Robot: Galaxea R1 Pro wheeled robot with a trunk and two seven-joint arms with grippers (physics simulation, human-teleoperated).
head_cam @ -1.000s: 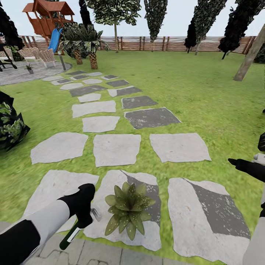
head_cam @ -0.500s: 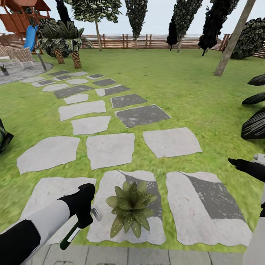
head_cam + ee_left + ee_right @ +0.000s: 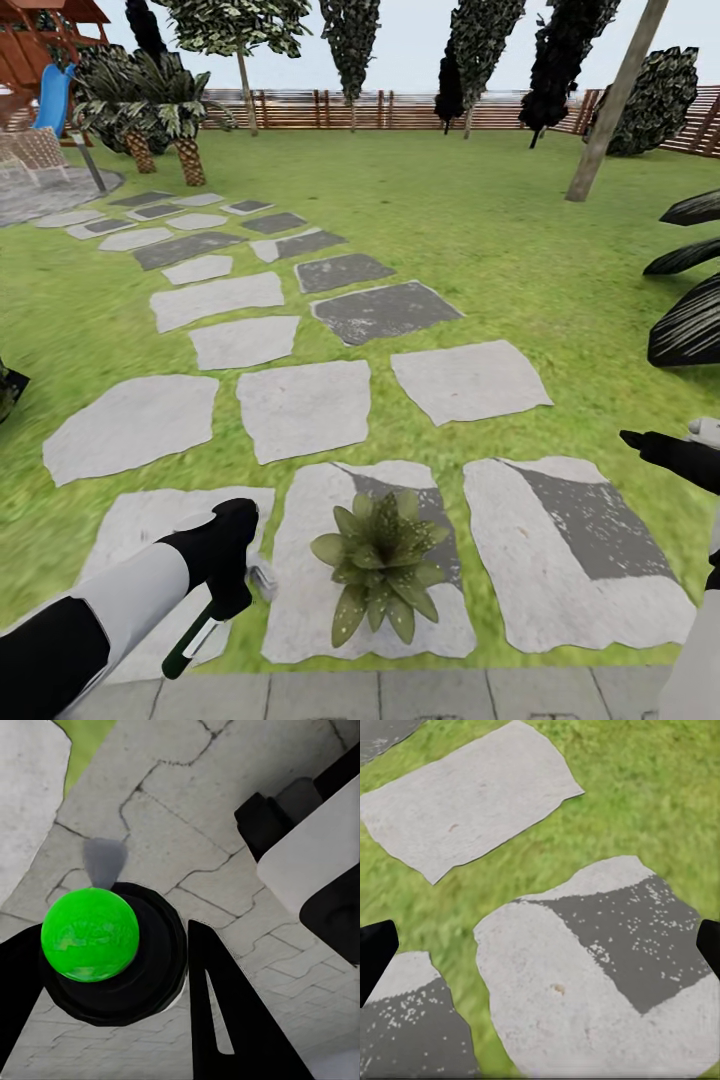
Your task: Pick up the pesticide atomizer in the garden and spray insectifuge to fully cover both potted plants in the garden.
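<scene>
Atomizer step judged done: left gripper [image 3: 232,570] clenched on the pesticide atomizer [image 3: 195,632], dark green bottle hanging low over the grey paving [image 3: 400,695], whitish head just beside the near potted plant [image 3: 383,563]. Right gripper [image 3: 650,445] spread wide, empty, above a stepping stone [image 3: 570,560]. Spraying seemingly begun; second plant not located on the lawn [image 3: 480,230] toward the fence [image 3: 400,108].

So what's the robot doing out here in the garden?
It is out to spray bug spray on the plants. Its left gripper is holding the pesticide atomizer, a dark green bottle, tilted so its whitish spray head points at a small potted plant on a stepping stone right beside it. The right gripper is open with nothing in it, off to the side above the lawn.
</scene>
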